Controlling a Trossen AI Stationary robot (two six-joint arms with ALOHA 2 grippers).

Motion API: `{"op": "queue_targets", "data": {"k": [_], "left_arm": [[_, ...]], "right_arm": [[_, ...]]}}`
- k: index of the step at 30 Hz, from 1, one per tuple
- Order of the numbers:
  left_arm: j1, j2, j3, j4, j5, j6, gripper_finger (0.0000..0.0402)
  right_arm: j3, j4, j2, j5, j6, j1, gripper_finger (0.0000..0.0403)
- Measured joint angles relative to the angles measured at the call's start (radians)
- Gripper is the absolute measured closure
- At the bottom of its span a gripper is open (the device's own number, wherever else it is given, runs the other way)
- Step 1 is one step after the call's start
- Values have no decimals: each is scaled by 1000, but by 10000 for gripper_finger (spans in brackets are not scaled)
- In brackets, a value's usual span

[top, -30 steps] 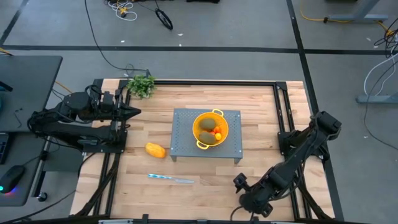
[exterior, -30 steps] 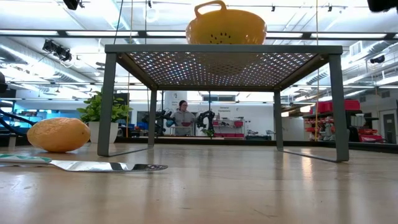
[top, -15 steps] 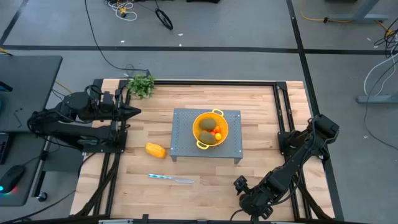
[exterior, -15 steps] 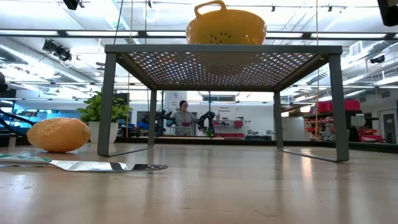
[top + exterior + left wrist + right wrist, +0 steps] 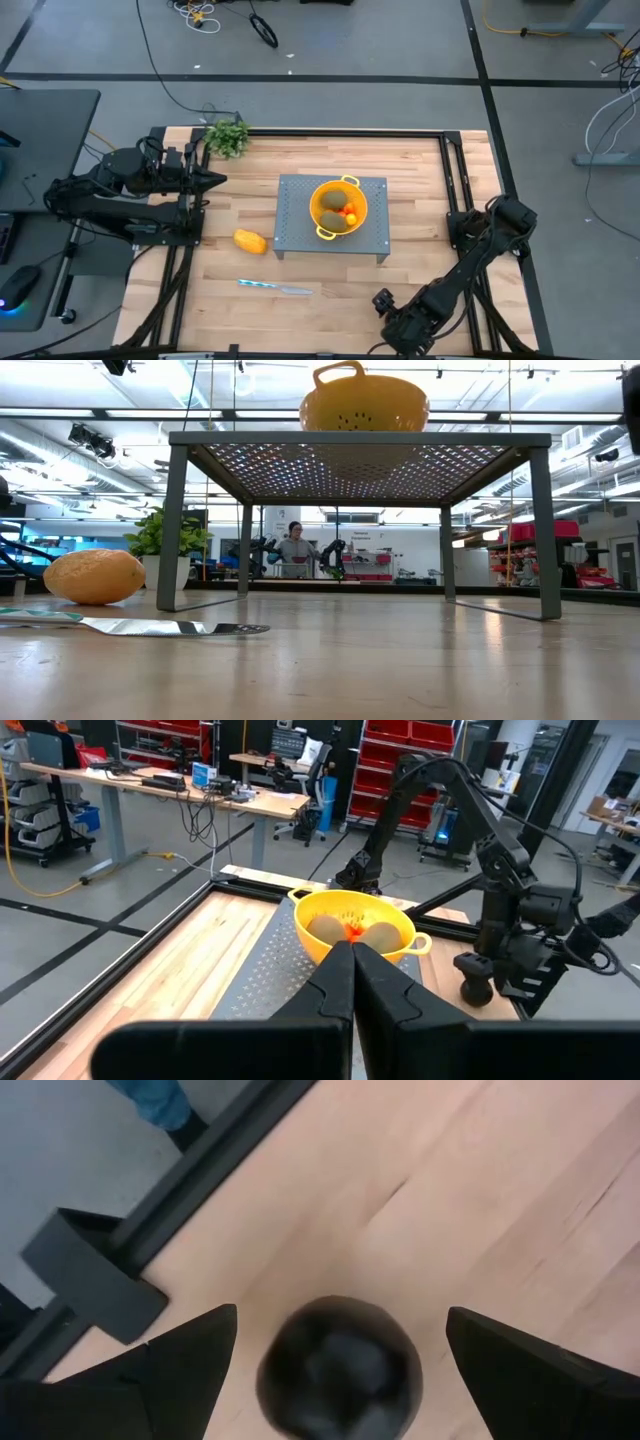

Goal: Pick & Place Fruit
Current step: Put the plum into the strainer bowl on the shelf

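A small blackish round fruit [image 5: 338, 1372] lies on the wood near the table's near edge. My right gripper [image 5: 341, 1315] points steeply down over it, open, one finger on each side and neither touching; in the high view the gripper [image 5: 392, 312] covers it. A yellow colander [image 5: 338, 208] on a grey perforated stand [image 5: 300, 195] holds two brownish-green ovals [image 5: 333, 201] and tiny orange-red balls [image 5: 349, 212]. A yellow-orange oblong fruit [image 5: 249, 241] rests on the table left of the stand. My left gripper [image 5: 220, 180] waits shut and level at the left.
A silvery knife [image 5: 275, 288] lies on the wood in front of the stand. A leafy green bunch [image 5: 228, 136] stands at the far left corner. A black frame rail [image 5: 215, 1155] runs along the table edge close to the black fruit.
My right gripper has sunk toward the table and shifted slightly toward the near edge, staying open. Nothing else has moved.
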Motion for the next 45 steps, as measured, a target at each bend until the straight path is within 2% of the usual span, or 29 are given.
{"op": "queue_targets", "data": {"k": [20, 31, 39, 45], "left_arm": [[0, 0, 0, 0, 8, 10, 399], [0, 0, 0, 0, 8, 21, 399], [0, 0, 0, 0, 8, 29, 399], [0, 0, 0, 0, 8, 28, 399]], "right_arm": [[0, -79, 30, -26, 34, -3, 32], [0, -73, 30, -18, 34, -8, 32], [-31, -27, 31, -50, 26, -9, 33], [-32, -36, 31, -50, 26, -9, 47]]}}
